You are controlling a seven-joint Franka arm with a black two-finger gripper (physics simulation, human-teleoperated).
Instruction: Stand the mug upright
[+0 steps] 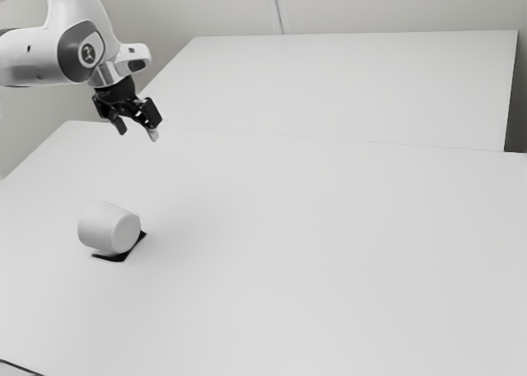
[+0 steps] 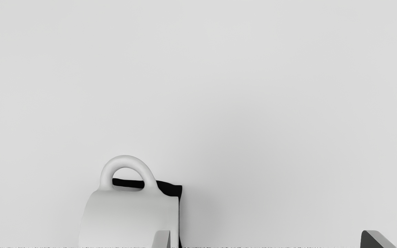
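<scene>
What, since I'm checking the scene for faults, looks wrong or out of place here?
The mug lies on its side, not upright. A black patch shows beneath it, stark against the white table; I can't tell what it is.

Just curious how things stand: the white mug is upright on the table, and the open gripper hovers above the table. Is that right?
Not quite: the white mug lies on its side, as the exterior view shows. It is on the table, and the open gripper does hover above the table.
</scene>
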